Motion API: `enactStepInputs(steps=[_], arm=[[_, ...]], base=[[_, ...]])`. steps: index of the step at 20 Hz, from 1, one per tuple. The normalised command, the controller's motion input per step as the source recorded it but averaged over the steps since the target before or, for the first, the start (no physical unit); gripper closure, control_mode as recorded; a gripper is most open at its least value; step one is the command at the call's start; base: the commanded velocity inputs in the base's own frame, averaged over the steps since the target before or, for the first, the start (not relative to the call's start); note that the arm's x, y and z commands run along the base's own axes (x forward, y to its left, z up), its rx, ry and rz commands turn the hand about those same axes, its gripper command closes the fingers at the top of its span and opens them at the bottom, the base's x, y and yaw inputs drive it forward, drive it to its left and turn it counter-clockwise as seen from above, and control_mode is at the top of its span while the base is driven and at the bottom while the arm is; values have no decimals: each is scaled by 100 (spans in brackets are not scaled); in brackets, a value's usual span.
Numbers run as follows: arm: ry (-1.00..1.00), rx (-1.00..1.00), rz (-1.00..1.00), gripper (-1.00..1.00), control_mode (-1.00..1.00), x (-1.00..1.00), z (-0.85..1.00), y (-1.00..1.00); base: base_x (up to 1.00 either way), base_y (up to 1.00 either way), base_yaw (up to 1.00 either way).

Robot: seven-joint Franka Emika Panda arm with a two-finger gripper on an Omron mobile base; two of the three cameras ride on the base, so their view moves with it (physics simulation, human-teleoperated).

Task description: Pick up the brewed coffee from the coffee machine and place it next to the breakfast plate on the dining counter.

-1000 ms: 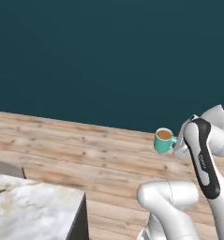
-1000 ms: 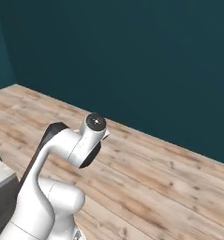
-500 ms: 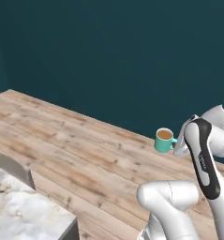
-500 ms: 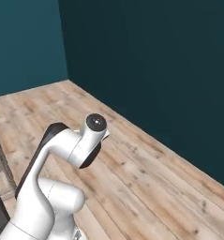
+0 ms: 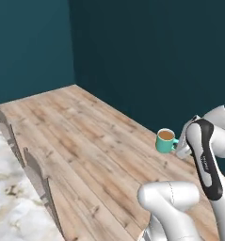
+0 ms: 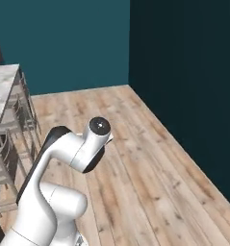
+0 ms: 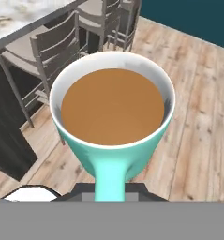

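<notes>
The brewed coffee (image 5: 165, 140) is held upright in the air above the wooden floor (image 5: 85, 141), its open mouth turned up and the brown liquid lying level inside — the axis from base to rim is seen to run vertically. In the left base view the mug is carried at the end of the white arm, in front of the dark teal wall (image 5: 156, 56), with its handle pointing toward the gripper (image 5: 179, 147). In the hand view the teal handle runs straight down from the cup (image 7: 112, 108) to the gripper (image 7: 109, 194), which is closed on the handle, though the fingertips themselves are largely hidden. A marbled bench (image 5: 10, 207) is seen at the lower left of the left base view, well apart from the mug, and grey chairs (image 7: 62, 42) are lined along its edge.
</notes>
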Motion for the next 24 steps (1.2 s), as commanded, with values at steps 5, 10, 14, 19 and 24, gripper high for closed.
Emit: enactStepInputs(steps=[5,10,14,19,24], arm=[[0,0,0,100,100,0,0,0],[0,0,0,100,100,0,0,0],[0,0,0,100,100,0,0,0],[0,0,0,100,100,0,0,0],[0,0,0,100,100,0,0,0]], base=[[100,-17,58],[100,-26,56],[98,-38,52],[96,-45,50],[95,-35,54]])
